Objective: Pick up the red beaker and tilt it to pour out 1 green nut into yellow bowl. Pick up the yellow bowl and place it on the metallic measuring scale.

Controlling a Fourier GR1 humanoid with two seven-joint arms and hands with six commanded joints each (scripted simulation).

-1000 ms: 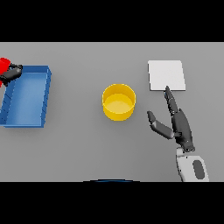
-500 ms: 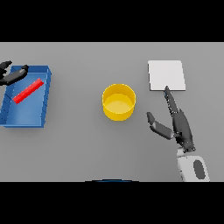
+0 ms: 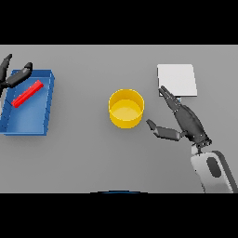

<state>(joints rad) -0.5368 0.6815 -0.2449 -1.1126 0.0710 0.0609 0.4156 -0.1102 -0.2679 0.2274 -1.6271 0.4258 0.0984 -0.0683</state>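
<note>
The red beaker (image 3: 27, 94) lies on its side inside a blue tray (image 3: 29, 122) at the far left. My left hand (image 3: 14, 77) hovers at the tray's upper left corner, fingers spread open, apart from the beaker. The yellow bowl (image 3: 126, 108) stands upright at the table's middle; I cannot make out a nut in it. My right hand (image 3: 186, 121) rests open to the right of the bowl, thumb pointing toward it, a small gap between them. The square metallic scale (image 3: 177, 80) lies just beyond the right hand's fingertips.
The blue tray's raised walls surround the beaker at the left edge of the grey table (image 3: 88, 153).
The left hand let go of the red beaker, which dropped into the blue tray and now lies flat. The hand opened and drew slightly up and right. The right hand has tilted slightly to the left.
</note>
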